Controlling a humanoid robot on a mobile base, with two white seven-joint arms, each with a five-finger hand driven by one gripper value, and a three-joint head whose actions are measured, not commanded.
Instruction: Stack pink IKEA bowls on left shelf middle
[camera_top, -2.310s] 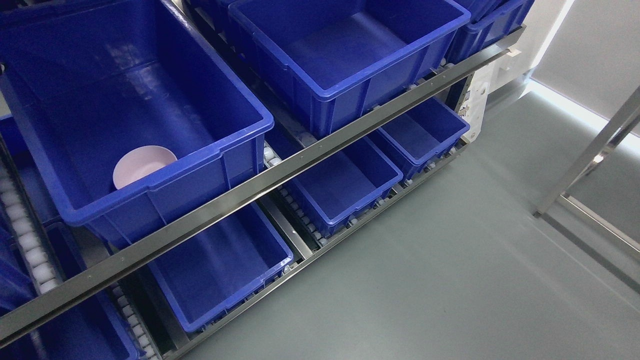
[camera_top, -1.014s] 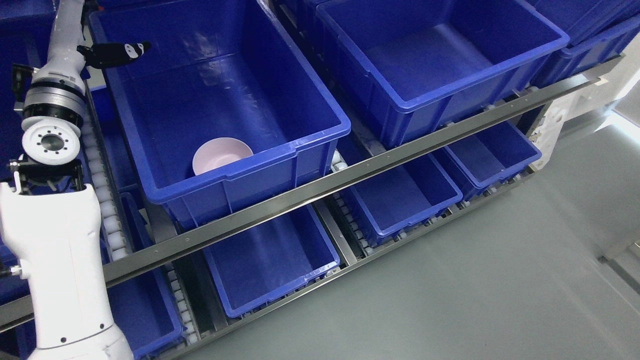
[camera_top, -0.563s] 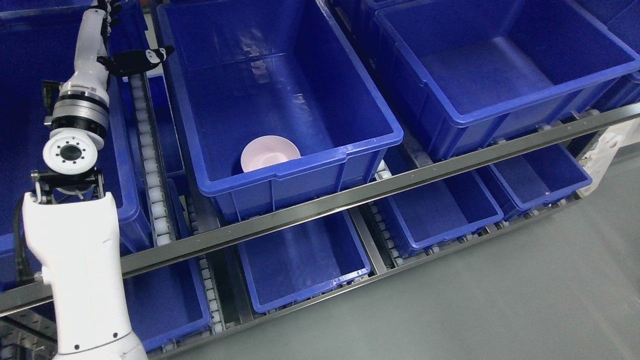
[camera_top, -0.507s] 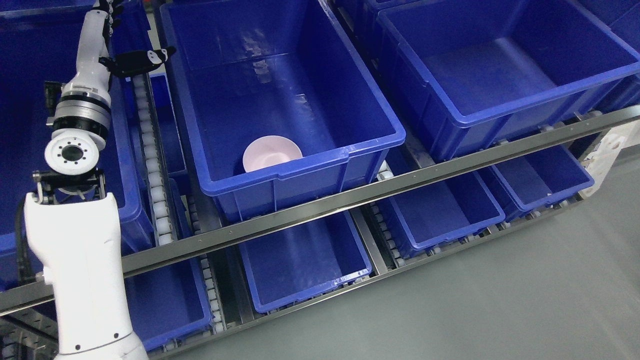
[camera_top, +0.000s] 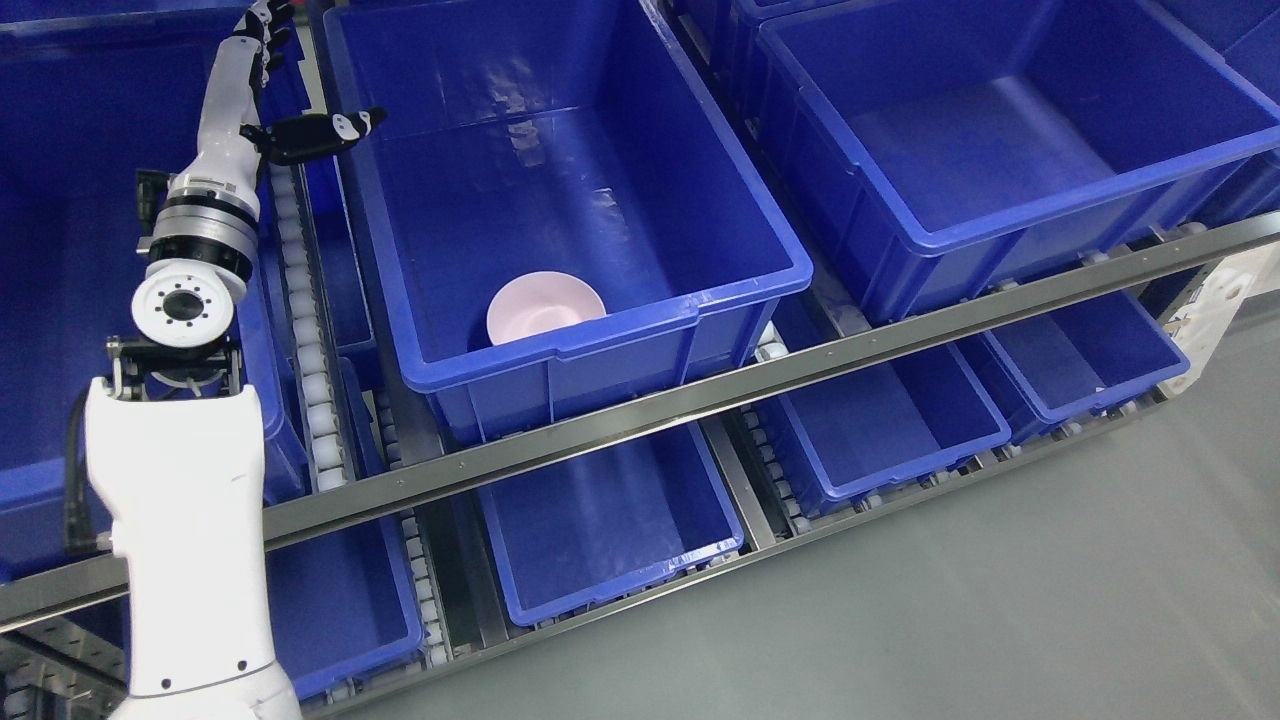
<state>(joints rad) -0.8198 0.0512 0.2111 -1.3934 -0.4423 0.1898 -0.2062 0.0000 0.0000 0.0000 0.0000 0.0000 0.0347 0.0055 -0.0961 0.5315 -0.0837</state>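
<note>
Fingers (camera_top: 262, 22) of the left hand (camera_top: 262, 60) are spread and empty at the upper left, thumb over the bin (camera_top: 600, 150) rim. Blue bins fill a metal rack (camera_top: 700, 395) above grey floor (camera_top: 1000, 600). One pink bowl (camera_top: 545, 306) sits upright, mouth up, in the bin's near left corner, open room around it.

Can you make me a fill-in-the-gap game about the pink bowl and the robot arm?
1. The round pink bowl sits inside a big ____ plastic bin.
2. The bowl lies near the bin's ____ wall, close to the long metal shelf rail.
3. The white robot arm comes in from the picture's ____ side.
4. Its left hand holds ____.

Missing words: blue; front; left; nothing
</note>
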